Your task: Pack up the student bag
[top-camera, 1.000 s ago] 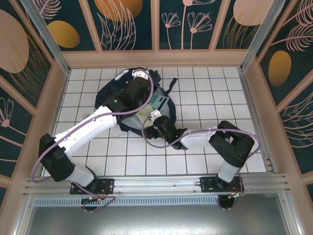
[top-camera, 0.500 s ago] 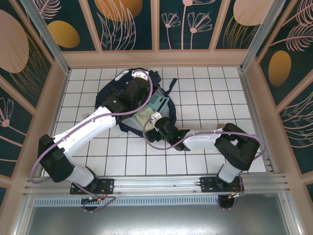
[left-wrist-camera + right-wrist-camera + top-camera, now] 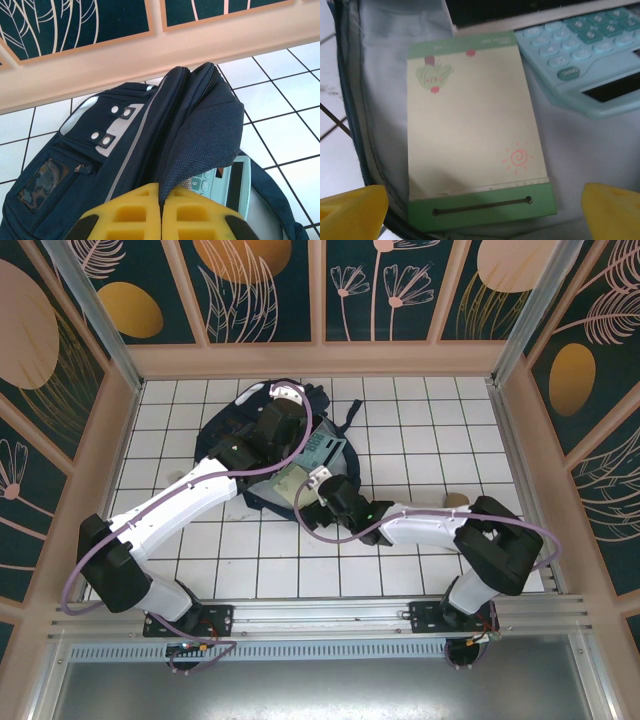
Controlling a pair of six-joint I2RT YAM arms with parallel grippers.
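Just changed: the right gripper [image 3: 481, 212] has been spread wider over the last second, and its hand has been raised slightly, backing off from the notepad.
Right claw: seen fully open, one yellow finger at each lower corner of its wrist view; nothing is gripped.
Notepad [image 3: 475, 130]: seen lying flat on the light grey lining, between the spread fingers but free of them.
Meaning for task: the notepad is judged released inside the bag; one more item may be counted as packed, and a further withdrawal of that arm is probably called for next.
Left claw: the left gripper [image 3: 161, 200] is closed tight on the edge of the bag's mesh-lined flap, by which the opening is held up.
Student bag [image 3: 222, 430]: lies on the white-tiled table [image 3: 420, 430], toward the far edge and left of the middle, mouth facing the arms.
Right wrist view only: the light blue calculator [image 3: 590, 65] is seen just beside the notepad's far right corner, both within the zip edge.
Left wrist view only: the pinch on the flap, the outer face with grey-white patches and pale stripe.
Top view only: both arms are seen meeting over the bag.
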